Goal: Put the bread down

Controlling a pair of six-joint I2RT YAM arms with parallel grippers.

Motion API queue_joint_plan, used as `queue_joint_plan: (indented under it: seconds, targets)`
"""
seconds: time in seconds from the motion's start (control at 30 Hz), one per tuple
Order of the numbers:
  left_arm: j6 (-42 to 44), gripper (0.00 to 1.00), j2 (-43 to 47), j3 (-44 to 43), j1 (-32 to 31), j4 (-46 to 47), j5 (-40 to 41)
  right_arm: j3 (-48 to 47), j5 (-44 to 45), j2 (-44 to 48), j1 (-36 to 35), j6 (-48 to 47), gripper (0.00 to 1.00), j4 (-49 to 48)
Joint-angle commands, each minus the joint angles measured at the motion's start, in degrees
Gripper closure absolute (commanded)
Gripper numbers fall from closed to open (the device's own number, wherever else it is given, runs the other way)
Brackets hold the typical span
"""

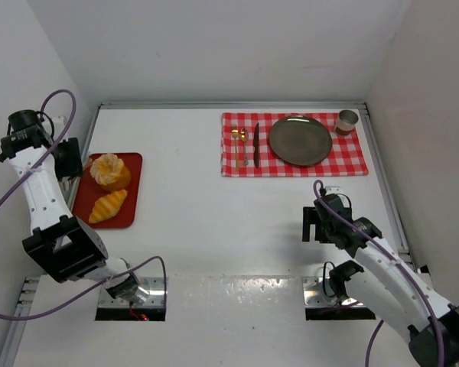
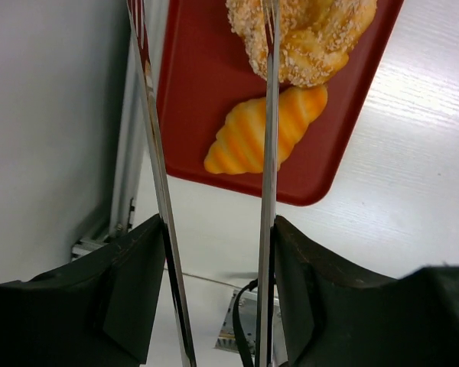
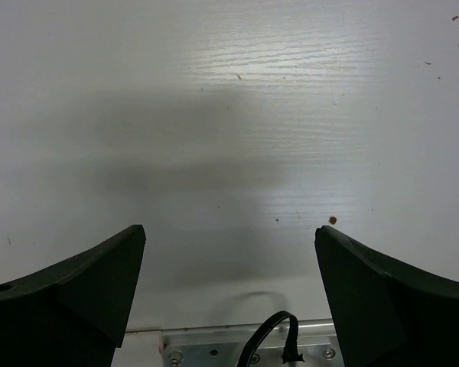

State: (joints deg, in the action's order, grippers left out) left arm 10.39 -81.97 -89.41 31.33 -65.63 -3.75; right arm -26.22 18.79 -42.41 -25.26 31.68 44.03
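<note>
Left end effector (image 2: 218, 233) grips metal tongs (image 2: 269, 153) from outside, their two arms held narrowly apart. One arm crosses the bun (image 2: 314, 38); contact cannot be told. The bun touches the croissant (image 2: 241, 138) on a red tray (image 2: 191, 92) at the tabletop's (image 3: 229, 115) left edge. Well apart, the right end effector (image 3: 229, 245) is spread wide, holding nothing.

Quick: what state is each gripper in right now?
Left gripper: jaws closed on metal tongs.
Right gripper: jaws open, holding nothing.
</note>
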Motion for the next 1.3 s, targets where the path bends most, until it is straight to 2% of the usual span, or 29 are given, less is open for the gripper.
queue_joint_plan:
  seconds: [0.0,0.2,0.3,0.53,0.8,0.93,1.03,1.1,1.17,1.2,1.27]
  targets:
    - [1.47,0.4,0.68,0.81,1.8,1.28,-7.41,-1.99,-1.21,-0.65,-0.14,-1.62,0.08,-1.58]
    - [2.18,0.39,0.06,3.01,3.12,3.22,-10.04,-3.23,-1.56,-1.1,-0.14,-1.54,0.09,-1.14]
    - [2.79,0.39,-2.48,3.62,4.79,2.61,-14.35,-3.05,-1.82,-0.57,-0.14,-0.66,0.09,-1.23]
    - [1.56,0.39,-4.07,6.87,6.46,6.38,-10.41,-3.4,-1.03,0.66,-0.23,-0.57,0.09,0.7]
    - [1.56,0.4,-6.79,10.91,6.46,6.91,-15.32,-2.79,-1.29,0.4,-0.23,-0.39,0.09,0.18]
    - [0.24,0.46,-8.29,11.45,6.46,8.41,-14.8,-3.14,-1.12,-0.04,-0.06,-1.01,0.09,0.0]
    - [-0.37,0.56,-9.7,10.22,6.46,8.94,-14.27,-2.96,-1.03,0.05,-0.14,-1.01,0.09,-0.08]
    - [-0.9,0.68,-10.22,9.69,6.46,8.94,-14.27,-2.79,-1.03,-0.04,-0.14,-1.01,0.11,-0.17]
    - [-0.9,0.76,-10.22,8.46,6.46,8.33,-14.27,-2.7,-0.95,-0.04,-0.14,-1.01,0.11,-0.44]
    - [-1.42,0.79,-10.22,7.85,6.46,7.62,-14.97,-2.61,-0.94,-0.04,-0.14,-1.09,0.11,-0.52]
    - [-1.43,0.79,-9.7,5.04,6.46,6.66,-15.49,-2.7,-0.24,-0.47,-0.23,-1.45,0.11,-0.87]
